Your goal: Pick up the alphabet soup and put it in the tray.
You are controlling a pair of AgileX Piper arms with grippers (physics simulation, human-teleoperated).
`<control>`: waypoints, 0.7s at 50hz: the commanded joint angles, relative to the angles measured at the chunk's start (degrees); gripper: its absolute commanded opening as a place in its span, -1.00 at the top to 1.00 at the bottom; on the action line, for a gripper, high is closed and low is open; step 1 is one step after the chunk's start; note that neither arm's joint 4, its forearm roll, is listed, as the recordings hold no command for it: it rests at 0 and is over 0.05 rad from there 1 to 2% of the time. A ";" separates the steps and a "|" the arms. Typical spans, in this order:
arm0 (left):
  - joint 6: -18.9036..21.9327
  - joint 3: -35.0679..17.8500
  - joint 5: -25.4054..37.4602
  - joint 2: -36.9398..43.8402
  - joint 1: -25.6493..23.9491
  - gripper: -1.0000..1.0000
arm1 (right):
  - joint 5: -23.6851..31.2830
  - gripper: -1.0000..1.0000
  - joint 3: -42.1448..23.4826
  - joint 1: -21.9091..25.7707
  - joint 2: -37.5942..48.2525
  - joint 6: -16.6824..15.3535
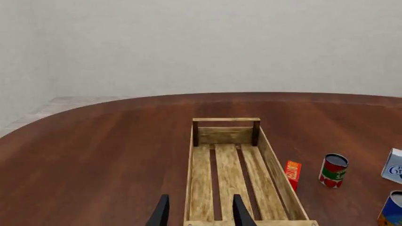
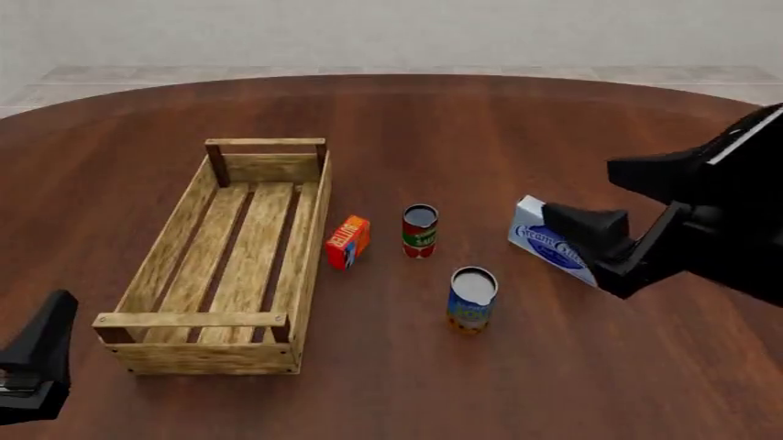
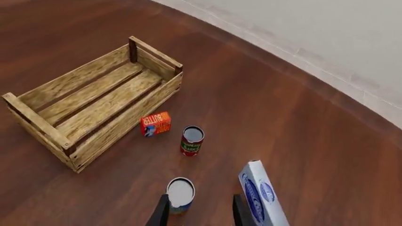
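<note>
The alphabet soup [image 2: 472,298], a blue-labelled can with a silver top, stands upright on the table right of the tray [image 2: 147,275], a light-wood slatted crate with nothing in it. My right gripper [image 2: 600,247] hovers above and to the right of the can, open and empty. In the right wrist view the can [image 3: 180,195] sits just beyond the fingers, nearer one fingertip [image 3: 162,212]. My left gripper [image 1: 201,214] is open and empty at the crate's near end [image 1: 251,223]; the can [image 1: 392,209] shows at that view's edge.
A red-and-green can [image 2: 420,230] and a small orange butter box [image 2: 347,241] stand between the crate and the soup. A white-blue flat box [image 2: 551,243] stands on edge just under my right gripper. The table's rounded far edge [image 2: 391,77] lies beyond.
</note>
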 commanded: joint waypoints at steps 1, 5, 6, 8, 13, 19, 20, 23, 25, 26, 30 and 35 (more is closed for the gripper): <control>0.00 0.00 0.00 0.00 0.00 -1.00 | 4.26 -1.00 -5.30 2.87 5.34 0.85; 0.00 0.00 0.00 0.00 0.00 -1.00 | 4.95 -1.00 -6.52 3.23 7.14 1.43; 0.00 0.00 0.00 0.00 0.00 -1.00 | 4.92 -1.00 -6.51 3.12 7.58 1.15; 0.00 0.00 0.00 0.00 0.00 -1.00 | 4.92 -1.00 -6.50 3.51 8.99 1.48; 0.00 0.00 0.00 0.00 0.00 -1.00 | 4.40 -1.00 -6.42 3.62 11.77 1.62; 0.00 0.00 0.00 0.00 0.00 -1.00 | 3.69 -1.00 -6.19 3.85 13.50 1.99; 0.00 0.00 0.00 0.00 0.00 -1.00 | 3.54 -1.00 -6.05 3.89 13.82 2.03; 0.00 0.00 0.00 0.00 0.00 -1.00 | 2.86 -1.00 -5.50 3.74 14.73 2.25; 0.00 0.00 0.00 0.00 0.00 -1.00 | 2.69 -1.00 -5.40 3.63 15.02 2.15; 0.00 0.00 0.00 0.00 0.00 -1.00 | 2.42 -1.00 -5.33 3.39 15.29 2.06; 0.00 0.00 0.00 0.00 0.00 -1.00 | 1.53 -1.00 -4.90 3.42 16.24 2.28; 0.00 0.00 0.00 0.00 0.00 -1.00 | 0.17 -1.00 -4.42 3.39 17.61 2.48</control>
